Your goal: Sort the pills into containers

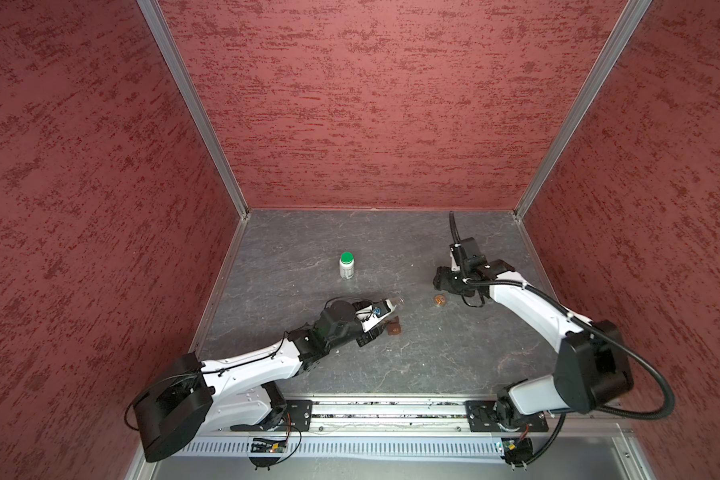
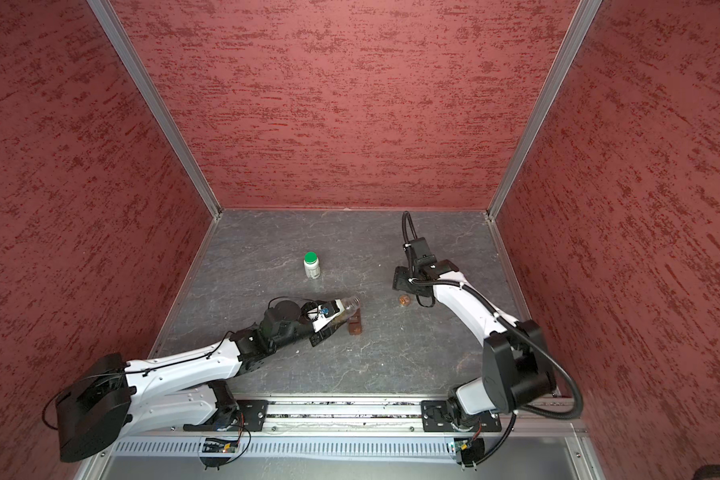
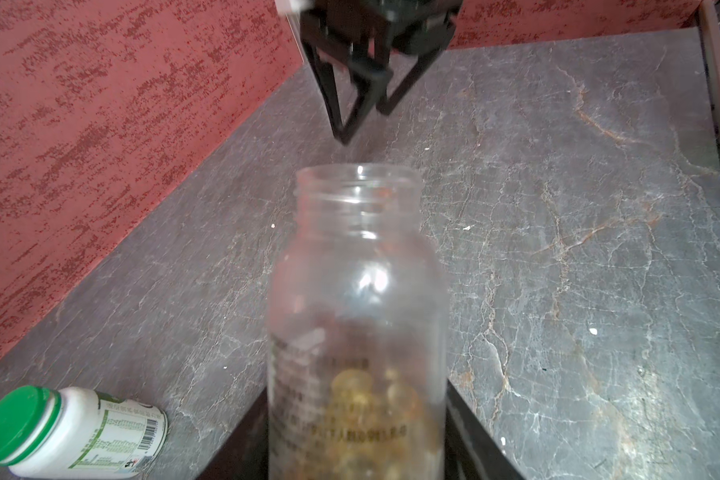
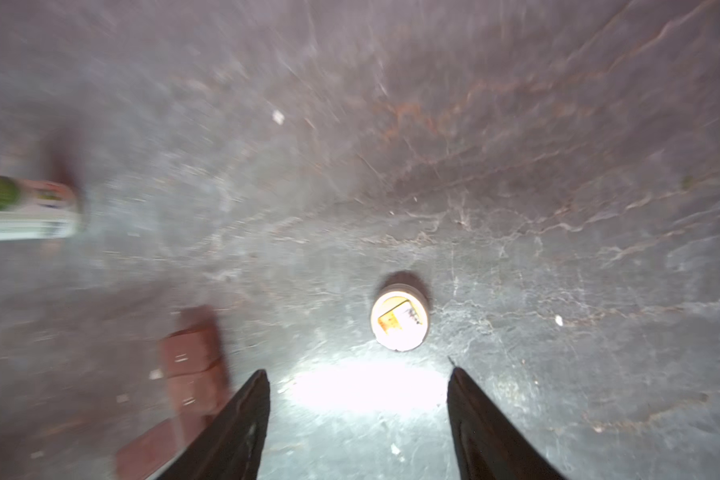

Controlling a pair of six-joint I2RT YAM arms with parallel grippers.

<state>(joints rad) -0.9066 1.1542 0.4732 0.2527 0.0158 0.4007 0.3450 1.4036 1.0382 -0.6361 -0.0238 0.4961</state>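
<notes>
On the grey desk (image 1: 433, 374), in a top view, the left hand (image 1: 376, 323) was clamped on the clear bottle (image 1: 395, 304) near the centre, its open mouth tilted towards 2 o'clock. A white bottle (image 1: 346, 266) with a green lid stood upright at 11 o'clock, and a brown block (image 1: 393, 328) lay just at 6 o'clock of the clear one. The right hand (image 4: 358, 374) hung wide and empty just at 12 o'clock of the loose cap (image 1: 440, 300), which lay apart at 3 o'clock of the mouth; the step was judged to be recapping, calling next for a square descent and a grip on the cap's rim. Amber, rounded pills (image 3: 362, 399) were heaped at the bottle's base.
</notes>
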